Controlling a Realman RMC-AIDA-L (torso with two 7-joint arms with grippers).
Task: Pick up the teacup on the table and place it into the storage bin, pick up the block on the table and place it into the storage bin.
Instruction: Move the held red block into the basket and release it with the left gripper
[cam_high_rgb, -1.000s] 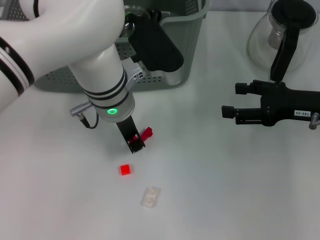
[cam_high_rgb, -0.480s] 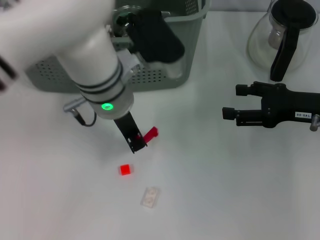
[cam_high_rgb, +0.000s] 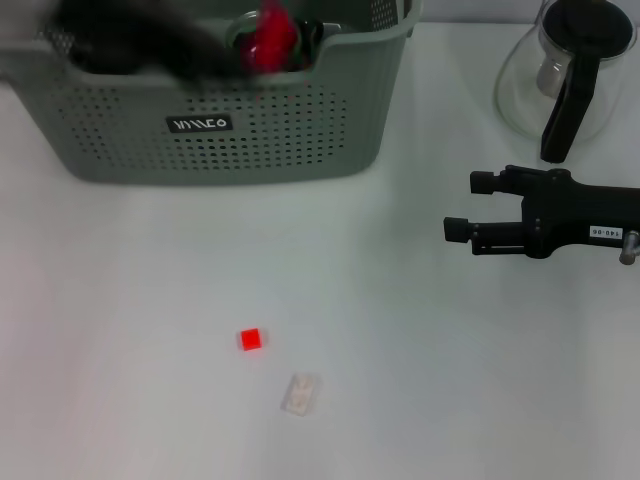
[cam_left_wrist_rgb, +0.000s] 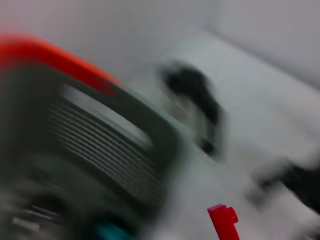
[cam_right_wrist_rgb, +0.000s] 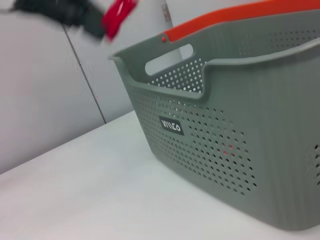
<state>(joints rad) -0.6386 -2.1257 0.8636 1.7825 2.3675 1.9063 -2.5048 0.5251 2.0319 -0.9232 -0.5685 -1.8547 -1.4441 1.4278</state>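
left gripper (cam_high_rgb: 268, 42) over storage bin (cam_high_rgb: 300, 150), pinching 1 red block | right gripper (cam_high_rgb: 458, 232) parked, jaws spread | small red cube (cam_high_rgb: 250, 339) on table (cam_high_rgb: 450, 380)

Our left gripper (cam_high_rgb: 262, 42): raised at far left, blurred, jaws' state unreadable. Our right gripper (cam_high_rgb: 458, 233): level at right, jaws parted.

Your storage bin (cam_high_rgb: 300, 140) — a grey-green perforated basket with a dipped front rim and a black label — stands upright at the far left of the surface (cam_high_rgb: 420, 380). The small red block (cam_high_rgb: 250, 339) lies on the surface in front of it, well apart — a teacup isn't discernible.
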